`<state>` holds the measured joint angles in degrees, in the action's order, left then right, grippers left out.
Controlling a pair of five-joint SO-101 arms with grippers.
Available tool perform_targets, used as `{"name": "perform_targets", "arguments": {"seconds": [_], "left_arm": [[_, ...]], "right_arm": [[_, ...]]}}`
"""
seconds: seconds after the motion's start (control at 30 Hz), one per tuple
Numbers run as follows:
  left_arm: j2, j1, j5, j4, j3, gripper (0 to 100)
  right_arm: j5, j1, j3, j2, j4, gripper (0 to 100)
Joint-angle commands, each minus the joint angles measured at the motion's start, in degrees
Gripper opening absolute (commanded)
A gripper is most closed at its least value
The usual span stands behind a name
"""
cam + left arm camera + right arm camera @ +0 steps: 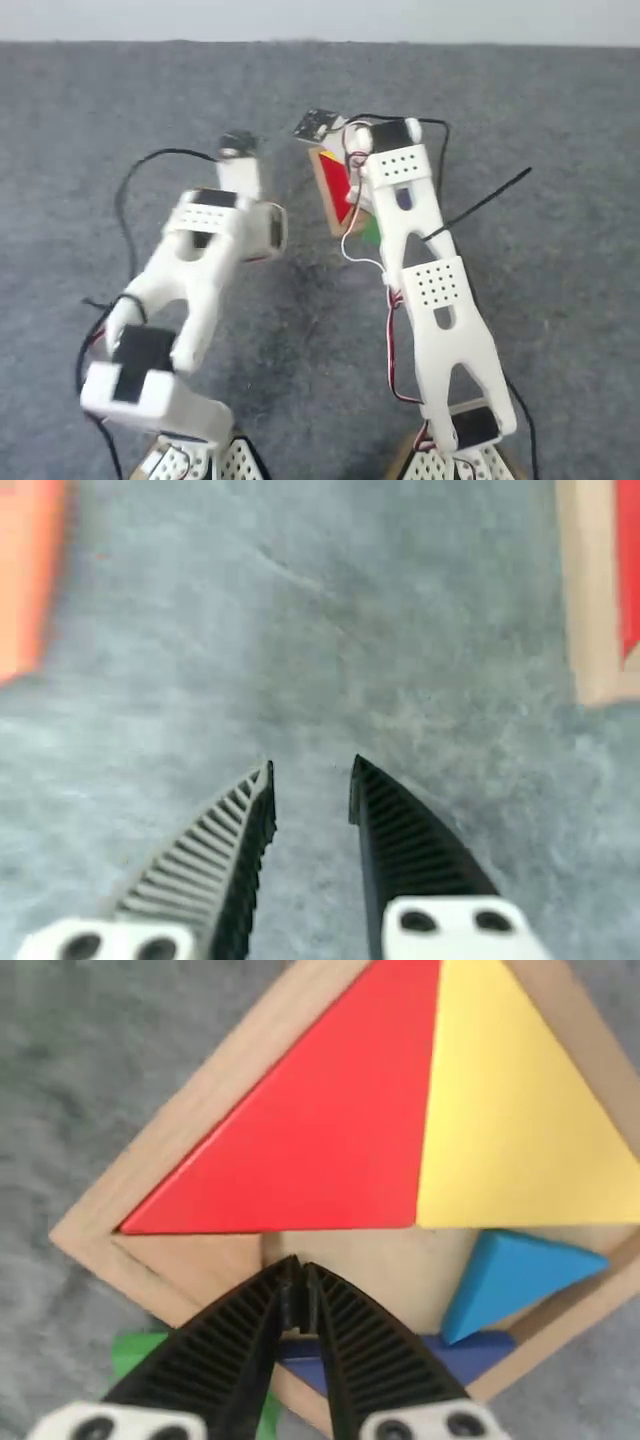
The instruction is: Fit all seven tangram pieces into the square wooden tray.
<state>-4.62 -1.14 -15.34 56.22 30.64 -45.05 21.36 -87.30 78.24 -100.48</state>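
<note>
my right pincer (300, 1270) hung closed, nothing between its tips, over the bare floor of the square wooden tray (200, 1108), just below the red triangle (320, 1130). the yellow triangle (510, 1130) lay flush against the red one, with a light blue triangle (510, 1275) and a dark blue piece (470, 1355) near one corner. a green piece (135, 1352) lay just outside the rim on the grey worktop (60, 1060). an orange piece (25, 570) lay off to one side of my left pincer (310, 775), which stood open over the worktop. i judged the pieces light, stiff, thin and smooth, best pinched across two opposite edges rather than the flat faces.
</note>
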Motion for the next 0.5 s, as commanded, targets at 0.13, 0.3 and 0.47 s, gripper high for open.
{"name": "perform_targets", "arguments": {"seconds": [0.13,0.3,0.47], "left_arm": [[13.45,10.20,0.53,-1.49,0.22,12],[13.45,18.11,0.44,-1.49,-1.19,12],[13.36,23.74,1.93,-1.32,-1.01,12]], "right_arm": [[2.02,10.68,15.74,-8.75,-2.59,0.7],[7.65,16.13,24.00,-13.41,-2.33,0.7],[10.46,22.11,25.32,-15.34,-2.33,0.7]]}}
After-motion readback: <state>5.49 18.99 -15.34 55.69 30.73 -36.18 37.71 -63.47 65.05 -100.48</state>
